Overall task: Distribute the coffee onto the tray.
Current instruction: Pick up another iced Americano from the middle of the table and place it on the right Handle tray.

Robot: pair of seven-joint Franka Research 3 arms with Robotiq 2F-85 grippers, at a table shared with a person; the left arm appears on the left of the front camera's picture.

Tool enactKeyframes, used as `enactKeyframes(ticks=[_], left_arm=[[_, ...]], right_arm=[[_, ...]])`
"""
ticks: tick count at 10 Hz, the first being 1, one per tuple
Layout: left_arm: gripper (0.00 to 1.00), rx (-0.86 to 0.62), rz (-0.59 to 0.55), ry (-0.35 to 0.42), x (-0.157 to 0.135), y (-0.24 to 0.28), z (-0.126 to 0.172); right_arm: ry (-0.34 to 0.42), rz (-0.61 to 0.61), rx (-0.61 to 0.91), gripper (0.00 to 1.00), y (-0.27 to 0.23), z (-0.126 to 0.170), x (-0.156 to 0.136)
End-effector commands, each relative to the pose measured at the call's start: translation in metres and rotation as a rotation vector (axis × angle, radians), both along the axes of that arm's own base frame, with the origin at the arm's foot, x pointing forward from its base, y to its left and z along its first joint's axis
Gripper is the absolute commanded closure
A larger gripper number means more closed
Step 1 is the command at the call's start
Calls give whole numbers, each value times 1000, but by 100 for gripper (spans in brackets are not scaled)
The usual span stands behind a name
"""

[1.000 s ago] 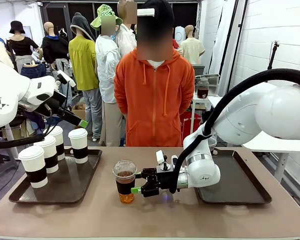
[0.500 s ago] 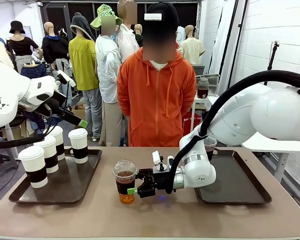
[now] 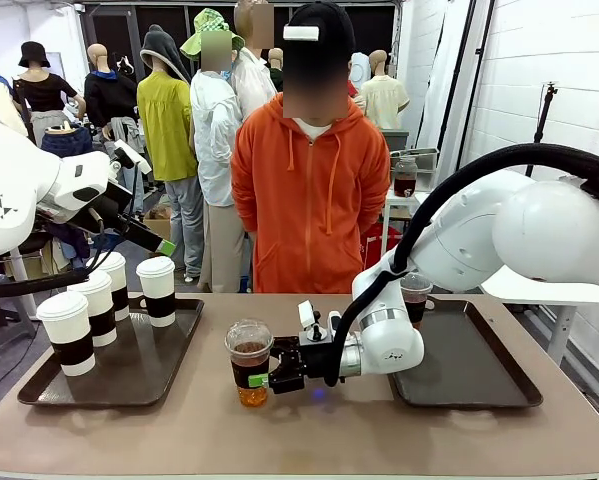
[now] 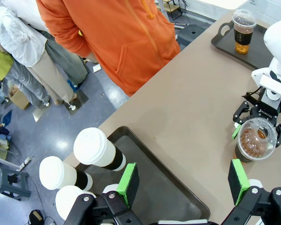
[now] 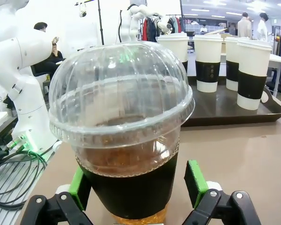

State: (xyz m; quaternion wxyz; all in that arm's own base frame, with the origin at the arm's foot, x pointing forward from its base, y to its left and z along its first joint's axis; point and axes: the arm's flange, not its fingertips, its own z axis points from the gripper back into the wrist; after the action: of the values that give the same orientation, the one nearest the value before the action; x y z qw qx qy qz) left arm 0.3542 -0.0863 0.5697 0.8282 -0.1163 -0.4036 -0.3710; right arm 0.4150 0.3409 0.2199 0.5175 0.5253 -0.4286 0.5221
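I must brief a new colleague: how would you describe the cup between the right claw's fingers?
Look at the bare tabletop between the two brown trays. There stands a clear dome-lidded cup of amber drink with a dark sleeve, inside the open right claw. The other dome-lidded cup sits on the right tray.

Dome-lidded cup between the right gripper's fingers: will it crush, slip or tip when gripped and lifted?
The dome-lidded cup is thin clear plastic, so probably crushable. The dark sleeve, level with the green pads, should limit slipping. It is partly full and taller than wide, so a sideways nudge could tip it.
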Motion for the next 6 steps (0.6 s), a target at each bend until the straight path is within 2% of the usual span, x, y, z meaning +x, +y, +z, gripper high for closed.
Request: enactKeyframes(ticks=[1, 6], left_arm=[[0, -7, -6, 3, 0, 0, 0], [0, -7, -6, 3, 0, 0, 0]], right_arm=[[41, -7, 3, 18, 10, -1, 3], [66, 20, 52, 18, 8, 2, 0]])
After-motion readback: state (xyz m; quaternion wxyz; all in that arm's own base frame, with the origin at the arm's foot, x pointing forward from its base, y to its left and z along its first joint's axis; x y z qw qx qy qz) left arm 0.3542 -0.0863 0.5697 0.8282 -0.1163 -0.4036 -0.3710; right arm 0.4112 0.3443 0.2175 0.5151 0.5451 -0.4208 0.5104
